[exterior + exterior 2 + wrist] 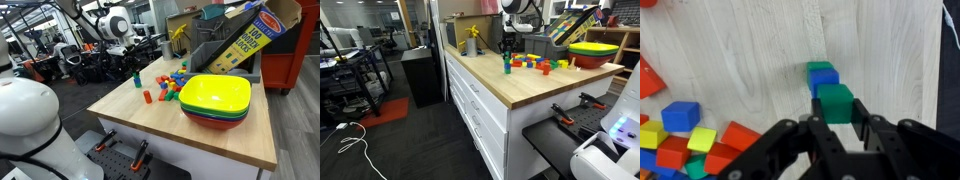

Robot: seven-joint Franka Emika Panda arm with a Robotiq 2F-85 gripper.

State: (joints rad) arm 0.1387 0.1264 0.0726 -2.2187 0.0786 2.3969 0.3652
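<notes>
My gripper (835, 118) hangs over the wooden table (130, 115), its fingers closed against the sides of a green block (835, 100). That block sits on top of a blue block (823, 78), with another green block (820, 67) under it, making a small tower. The tower shows in both exterior views (137, 79) (506, 63), near the table's far edge, with the gripper (507, 48) right above it.
A pile of loose coloured blocks (680, 140) (172, 86) (535, 64) lies beside the tower. A single red block (146, 97) lies apart. Stacked coloured bowls (215, 100) (595, 52) and a block box (245, 40) stand behind. A grey metal can (472, 40) stands at the table's back.
</notes>
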